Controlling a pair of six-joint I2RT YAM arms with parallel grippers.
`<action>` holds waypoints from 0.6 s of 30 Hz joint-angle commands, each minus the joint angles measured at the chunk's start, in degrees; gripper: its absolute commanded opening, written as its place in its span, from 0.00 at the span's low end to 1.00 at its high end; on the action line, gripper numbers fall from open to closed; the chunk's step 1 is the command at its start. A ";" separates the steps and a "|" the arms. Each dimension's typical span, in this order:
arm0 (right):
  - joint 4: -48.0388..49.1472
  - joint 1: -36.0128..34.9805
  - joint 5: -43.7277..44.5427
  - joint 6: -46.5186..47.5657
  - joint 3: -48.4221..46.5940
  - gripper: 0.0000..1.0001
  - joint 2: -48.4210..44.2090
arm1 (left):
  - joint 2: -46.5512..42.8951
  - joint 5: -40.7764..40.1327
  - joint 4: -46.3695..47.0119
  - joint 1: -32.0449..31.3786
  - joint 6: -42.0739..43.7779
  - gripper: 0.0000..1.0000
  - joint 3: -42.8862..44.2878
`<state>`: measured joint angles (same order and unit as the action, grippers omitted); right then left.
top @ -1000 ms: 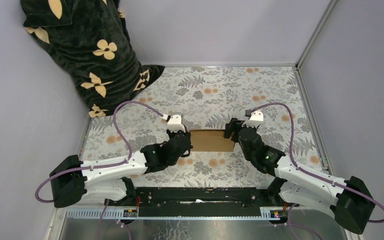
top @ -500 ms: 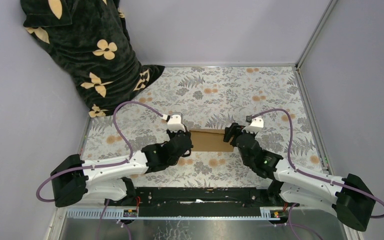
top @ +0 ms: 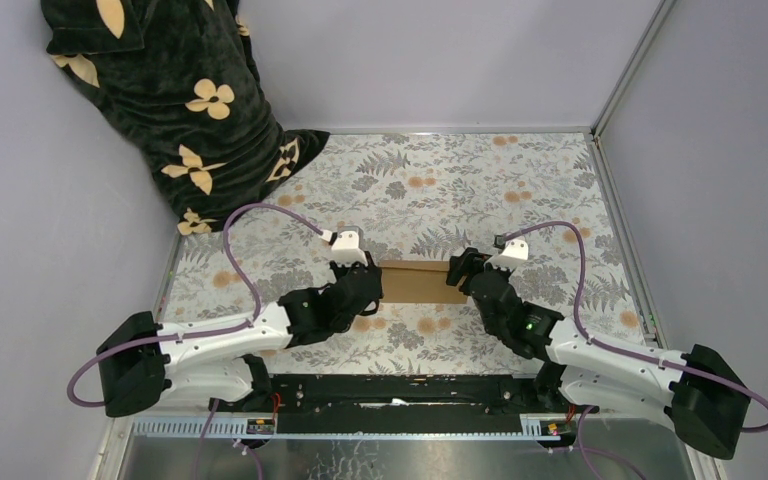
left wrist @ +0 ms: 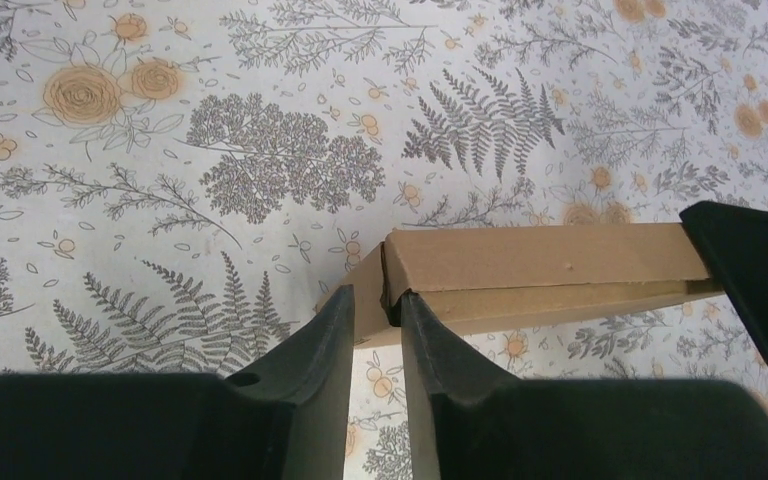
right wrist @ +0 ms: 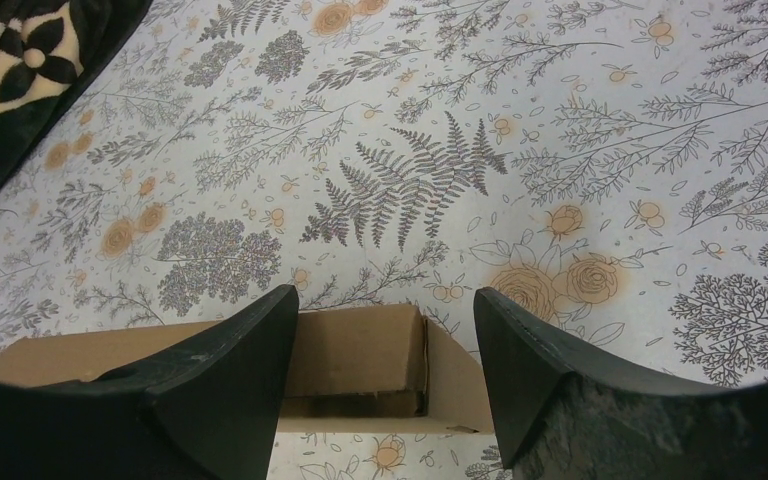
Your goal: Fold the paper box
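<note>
Paper box (top: 422,281): brown cardboard, lying lengthwise on the flowered table (top: 480,170), between my two claws. A dark slit runs along its near side under the top panel.
Left claw (left wrist: 375,300): at the box's left end. My fingers (left wrist: 325,340) stand narrowly apart with the end flap's edge in the gap; I cannot tell whether they pinch it.
Right claw (right wrist: 385,300): released, fingers spread wide at the box's right end, whose corner shows between them.
Cloth (top: 180,110): dark with cream flowers, heaped in the far left corner, well apart from the box.
Cables (top: 245,270): purple, one looping from each of my wrists.
</note>
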<state>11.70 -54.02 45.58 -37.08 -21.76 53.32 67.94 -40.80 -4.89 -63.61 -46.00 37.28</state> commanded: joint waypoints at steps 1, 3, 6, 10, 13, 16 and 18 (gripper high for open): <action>-7.58 -0.91 -0.44 0.32 2.12 0.72 2.11 | 1.08 9.77 -16.83 -0.90 -0.53 0.31 -3.43; -7.49 -0.87 -0.49 0.34 2.03 0.72 2.30 | -0.22 10.53 -17.12 -0.97 -0.71 0.32 -3.61; -7.40 -0.91 -0.57 0.25 1.85 0.72 2.78 | -1.42 11.39 -17.54 -0.98 -1.00 0.32 -4.19; -7.32 -0.87 -0.63 0.09 1.63 0.72 3.55 | -3.25 12.56 -17.59 -0.98 -1.03 0.32 -5.03; -7.11 -0.90 -0.61 -0.16 1.51 0.72 4.38 | -4.82 12.77 -17.52 -0.98 -0.59 0.33 -5.35; -6.74 -0.91 -0.73 -0.27 1.39 0.72 5.28 | -6.91 12.95 -17.87 -1.00 -0.02 0.37 -5.46; -6.42 -0.91 -0.80 -0.27 1.35 0.72 5.78 | -8.53 12.95 -17.97 -0.99 0.31 0.41 -5.77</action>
<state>14.06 -54.06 45.69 -38.74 -21.91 56.12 60.03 -32.99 -10.31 -63.72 -47.44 34.98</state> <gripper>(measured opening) 0.720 0.379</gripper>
